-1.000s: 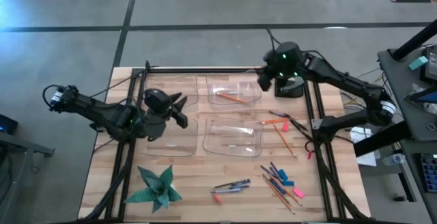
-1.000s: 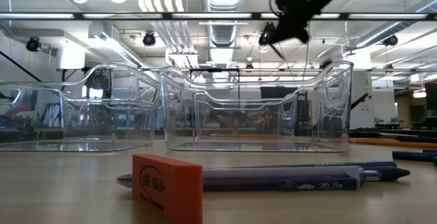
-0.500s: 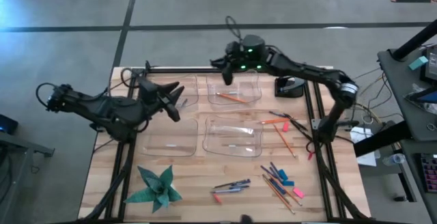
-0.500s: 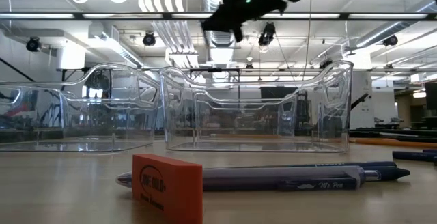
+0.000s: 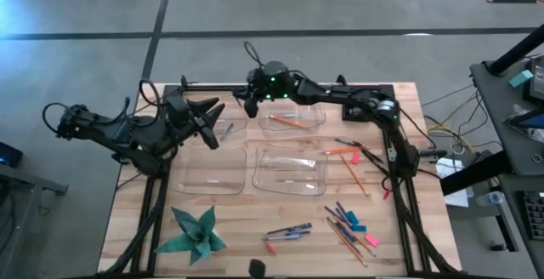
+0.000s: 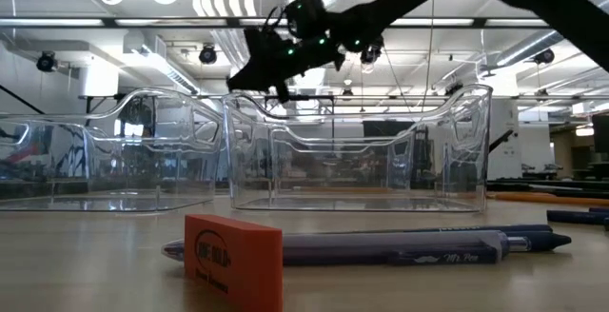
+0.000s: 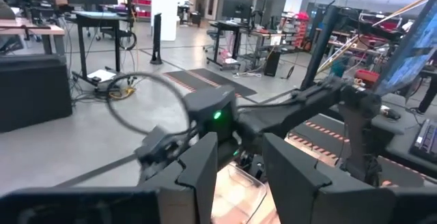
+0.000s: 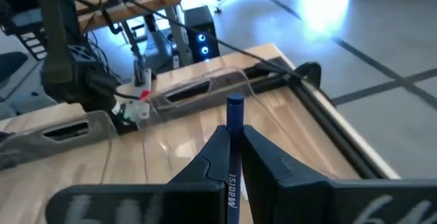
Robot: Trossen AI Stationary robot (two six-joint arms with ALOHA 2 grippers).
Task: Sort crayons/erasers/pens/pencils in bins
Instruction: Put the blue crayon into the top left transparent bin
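Few items binned | far-right bin (image 5: 293, 117) holds one pencil (image 5: 285, 121), near-right bin (image 5: 291, 170) something thin | right tool (image 8: 229, 157) pinching a pen (image 8: 233, 125) above the far bins | left tool (image 5: 210, 123) spread over far-left bin (image 5: 223, 116) | crayons (image 5: 342, 213), erasers (image 5: 358, 227), pencils, pens still on counter (image 5: 255, 228).

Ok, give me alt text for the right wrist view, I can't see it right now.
The right gripper is shut on a blue pen that sticks up between its fingers, held above the wooden table. Beyond it lie clear bins, with the left arm farther off.
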